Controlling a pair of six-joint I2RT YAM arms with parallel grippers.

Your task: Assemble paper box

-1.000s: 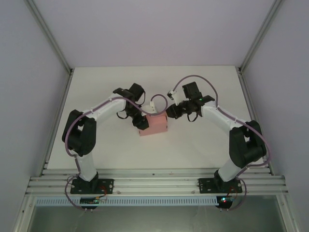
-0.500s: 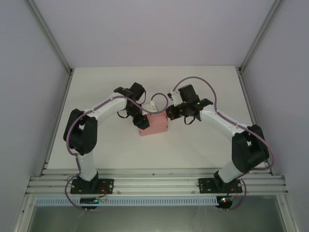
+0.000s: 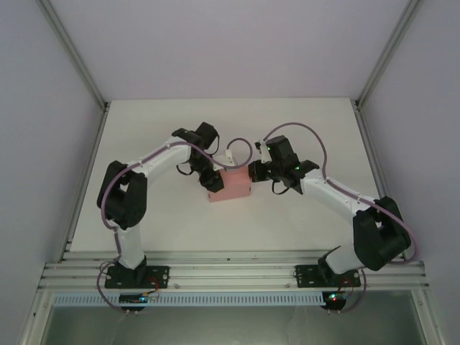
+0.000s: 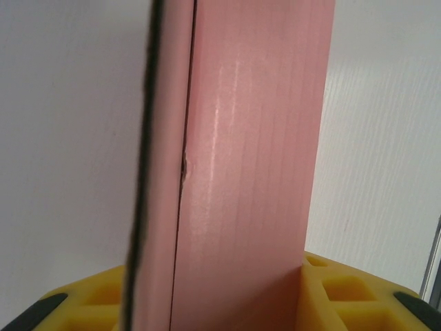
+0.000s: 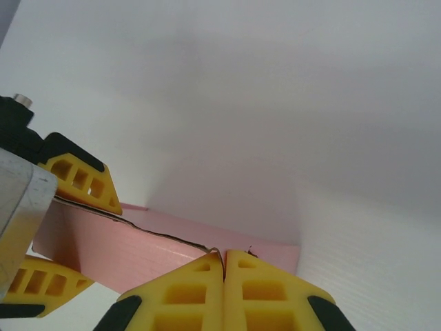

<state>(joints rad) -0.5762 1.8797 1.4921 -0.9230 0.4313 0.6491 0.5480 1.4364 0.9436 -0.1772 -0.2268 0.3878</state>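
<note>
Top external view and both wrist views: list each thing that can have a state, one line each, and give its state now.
paper box: folded up into a box shape, held up above the table, gripped at its left end.
left end effector: closed on the paper box, one finger on either face.
right end effector: shut, fingertips pressed together at the box's right edge.

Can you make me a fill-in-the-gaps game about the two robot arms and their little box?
1. The paper box is coloured ___.
2. The left gripper is clamped on the ___.
3. The right gripper is ___ (open or shut).
4. Both grippers' fingers are coloured ___.
Missing words: pink, box, shut, yellow.
</note>
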